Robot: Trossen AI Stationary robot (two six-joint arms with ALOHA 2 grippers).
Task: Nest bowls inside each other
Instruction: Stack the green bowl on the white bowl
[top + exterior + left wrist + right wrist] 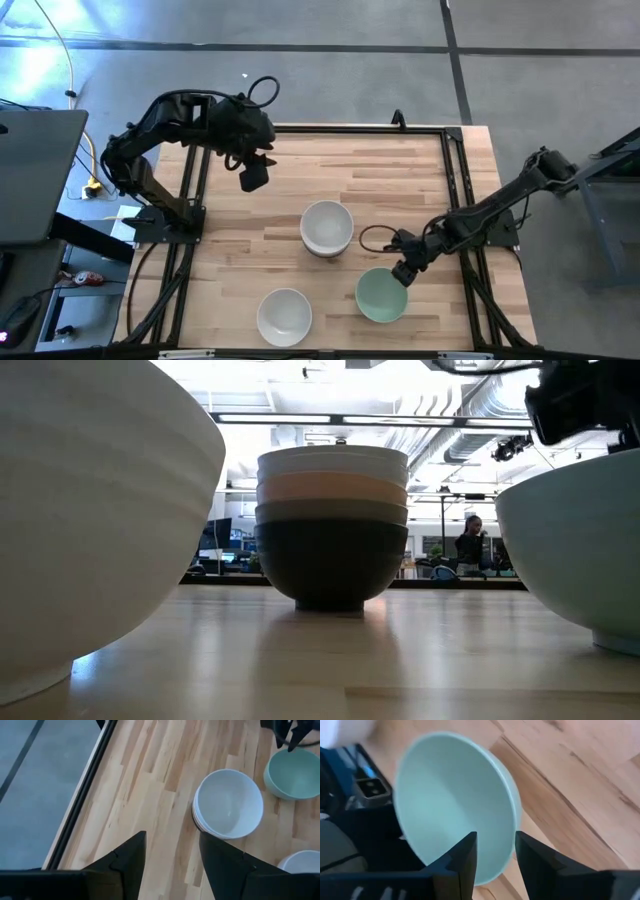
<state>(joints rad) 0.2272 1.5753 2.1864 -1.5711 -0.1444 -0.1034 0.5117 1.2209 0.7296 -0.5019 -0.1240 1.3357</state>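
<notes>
A stack of nested bowls stands mid-table on its black bottom bowl, a white one on top. A mint green bowl rests on the table to its near right. A single white bowl sits near the front edge. My right gripper is low at the mint bowl's far rim, open, with the rim between its fingers. My left gripper hangs open, high above the table's far left, with nothing between its fingers. My right gripper straddles the mint bowl's far rim, one finger inside the bowl and one outside, coming slanting down from the table's right. The bowl's foot is on the table. Whether the fingers touch the wall, I cannot tell.
A black frame rail runs along the table's right side, and another along its left. Bare wood lies between the stack and the far edge. People and desks show in the room beyond the table.
</notes>
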